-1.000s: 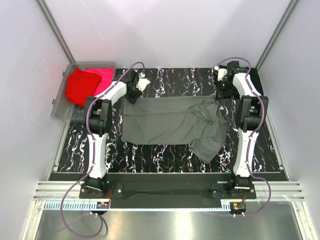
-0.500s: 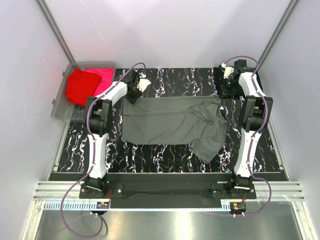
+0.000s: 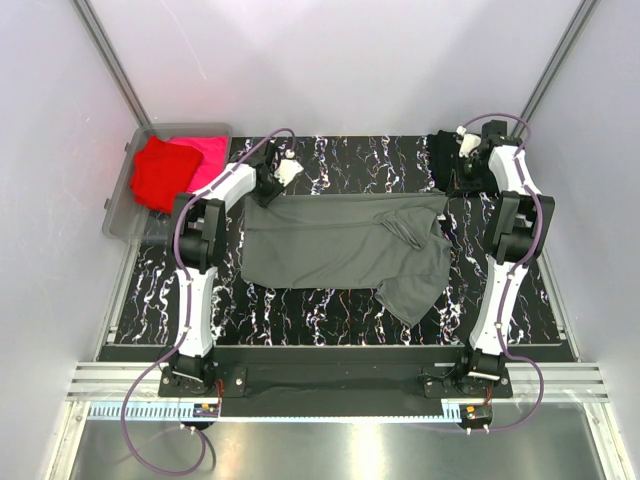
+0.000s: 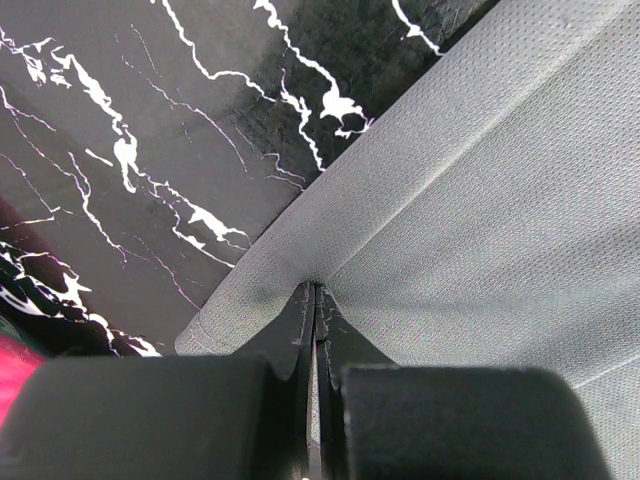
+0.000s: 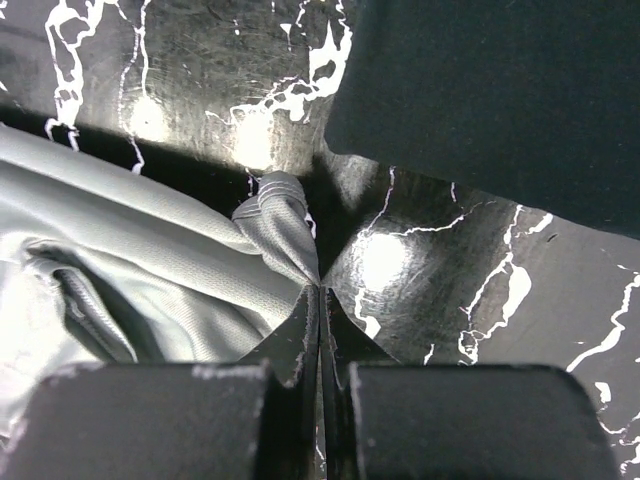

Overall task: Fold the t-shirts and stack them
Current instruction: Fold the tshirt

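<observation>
Top external: dark grey t-shirt (image 3: 330, 245) lies mid-frame, spread flat, unfolded, right side rumpled. Left gripper (image 4: 315, 300) and right gripper (image 5: 320, 300) both pinch its far corners. Black t-shirt (image 5: 480, 90) upper right looks folded. Red t-shirt (image 3: 158, 172) and pink t-shirt (image 3: 207, 160) wait in the bin (image 3: 118, 218), upper left.

We count four t-shirts in all: one dark grey t-shirt (image 3: 330, 245), one red t-shirt (image 3: 155, 178), one pink t-shirt (image 3: 208, 158), one black t-shirt (image 5: 500, 90). No colour appears twice.

One clear bin (image 3: 118, 218). One table (image 3: 330, 310).

Two arms: one left arm (image 3: 195, 290), one right arm (image 3: 497, 290).

Two fingers to each arm, the left fingers (image 4: 285, 340) and the right fingers (image 5: 290, 340), so we tally four.

Purple cables (image 3: 128, 425): we count two, one to each arm.
</observation>
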`<action>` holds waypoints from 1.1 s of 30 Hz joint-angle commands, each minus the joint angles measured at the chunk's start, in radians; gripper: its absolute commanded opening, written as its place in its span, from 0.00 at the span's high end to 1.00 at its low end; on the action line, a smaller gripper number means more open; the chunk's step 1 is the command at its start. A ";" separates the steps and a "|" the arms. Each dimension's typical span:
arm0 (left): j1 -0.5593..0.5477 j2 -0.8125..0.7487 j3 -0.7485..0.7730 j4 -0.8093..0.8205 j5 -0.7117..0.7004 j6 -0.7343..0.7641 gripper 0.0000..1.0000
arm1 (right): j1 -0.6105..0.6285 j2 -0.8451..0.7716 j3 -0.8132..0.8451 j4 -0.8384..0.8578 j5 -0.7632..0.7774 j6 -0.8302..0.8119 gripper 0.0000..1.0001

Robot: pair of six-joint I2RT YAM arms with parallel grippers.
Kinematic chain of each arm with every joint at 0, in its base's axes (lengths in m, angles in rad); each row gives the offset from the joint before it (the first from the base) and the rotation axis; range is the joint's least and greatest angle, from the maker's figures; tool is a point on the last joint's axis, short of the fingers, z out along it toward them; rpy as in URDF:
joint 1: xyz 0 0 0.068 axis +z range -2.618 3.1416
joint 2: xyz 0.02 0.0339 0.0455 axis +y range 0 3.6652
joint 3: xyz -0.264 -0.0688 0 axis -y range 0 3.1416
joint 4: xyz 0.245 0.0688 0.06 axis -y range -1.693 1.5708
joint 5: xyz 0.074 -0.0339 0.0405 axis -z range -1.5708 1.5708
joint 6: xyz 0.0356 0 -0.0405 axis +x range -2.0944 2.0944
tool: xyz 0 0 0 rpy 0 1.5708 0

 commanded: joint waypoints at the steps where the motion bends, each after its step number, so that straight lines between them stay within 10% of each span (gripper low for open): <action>1: -0.002 0.039 0.021 -0.018 -0.039 0.023 1.00 | -0.010 -0.004 0.026 -0.003 -0.056 0.019 1.00; 8: -0.013 0.043 0.026 -0.016 -0.040 0.027 1.00 | 0.044 -0.070 0.070 -0.006 0.029 -0.054 0.62; 33: -0.020 0.032 0.014 -0.016 -0.033 0.015 1.00 | 0.205 0.152 0.389 -0.256 0.347 -0.401 0.74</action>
